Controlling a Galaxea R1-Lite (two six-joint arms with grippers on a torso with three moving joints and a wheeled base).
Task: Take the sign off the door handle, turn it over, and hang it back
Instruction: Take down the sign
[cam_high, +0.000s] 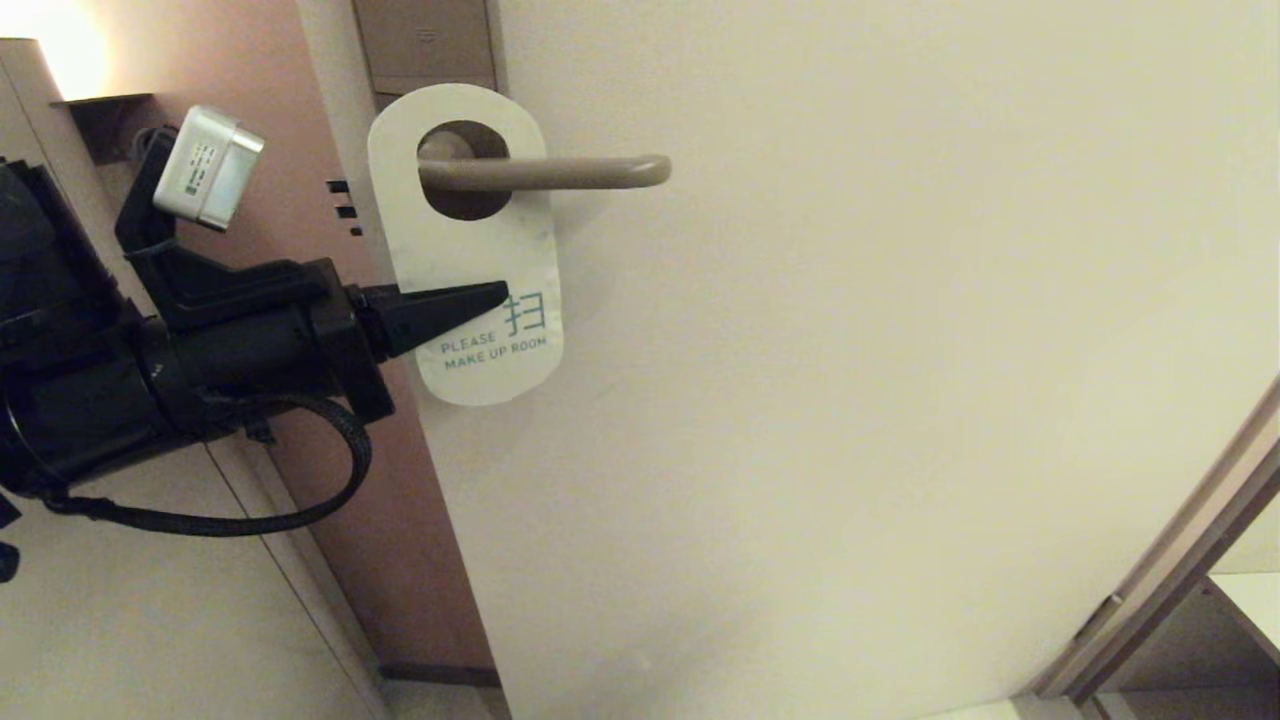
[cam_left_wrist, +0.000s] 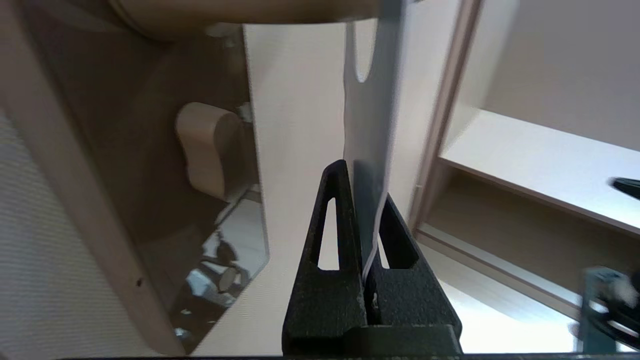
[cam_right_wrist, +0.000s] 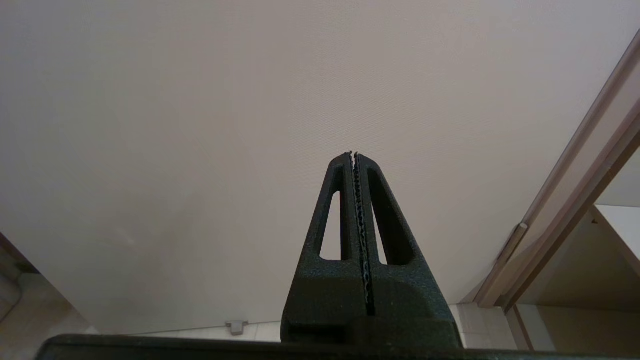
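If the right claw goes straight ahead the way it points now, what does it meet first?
Probably the door: the shut right claw faces its plain surface with nothing between, though the gap is hard to judge.

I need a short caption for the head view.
Left end effector grips the white sign hanging on the door handle.

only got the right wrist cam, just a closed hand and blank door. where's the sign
Observer: The sign hangs on the handle, lever through its hole.
Operator: which side faces out
Observer: The white side, reading PLEASE MAKE UP ROOM.
Operator: left hand near it?
Observer: The left hand is shut on the sign's lower part; the left wrist view shows the card pinched between the fingers.
Operator: sign straight?
Observer: No, its bottom is swung a bit toward the lever's tip.
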